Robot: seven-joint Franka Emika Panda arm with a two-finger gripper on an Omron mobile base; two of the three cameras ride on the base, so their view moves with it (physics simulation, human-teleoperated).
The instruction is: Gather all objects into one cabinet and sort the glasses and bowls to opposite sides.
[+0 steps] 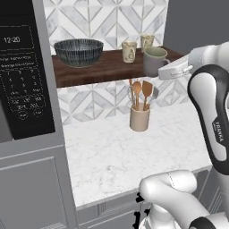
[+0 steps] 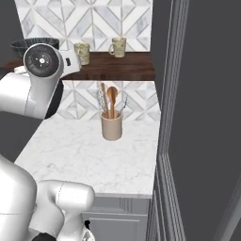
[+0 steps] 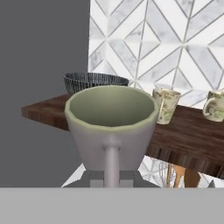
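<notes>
Bowl and two cups already sit on the brown shelf, bowl left, cups right, while the claw, clamped on the mug by its handle, holds it at the shelf's front edge, yet unplaced.

This is a home kitchen. A white marble bench runs below a wall of grey-white patterned tile. A microwave with a keypad and a clock reading 12:20 sits at the left, with grey cabinet doors under it. On the bench stands a crock of wooden spoons. A dark wooden shelf carries a ribbed bowl and cups.
</notes>
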